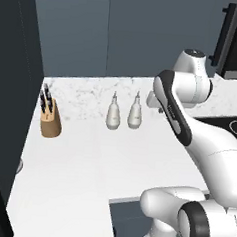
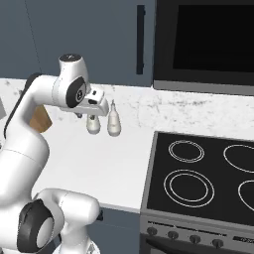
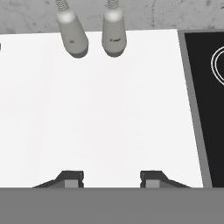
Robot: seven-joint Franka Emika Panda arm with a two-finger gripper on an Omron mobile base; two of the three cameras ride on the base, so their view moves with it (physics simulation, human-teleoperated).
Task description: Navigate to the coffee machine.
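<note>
The coffee machine is out of view. My gripper (image 3: 111, 179) hangs open above the white counter (image 3: 109, 109), and nothing is between its two dark fingertips. In the right base view the hand (image 2: 94, 104) is held out over the counter, just in front of two grey shaker bottles. The arm is folded back over the counter's front part.
Two grey shaker bottles (image 1: 114, 112) (image 1: 135, 112) stand near the marble backsplash. A wooden knife block (image 1: 51, 118) sits at the counter's left, beside a tall dark cabinet (image 1: 12, 83). A black stovetop (image 2: 198, 173) lies to the right, under a dark microwave (image 2: 208, 39).
</note>
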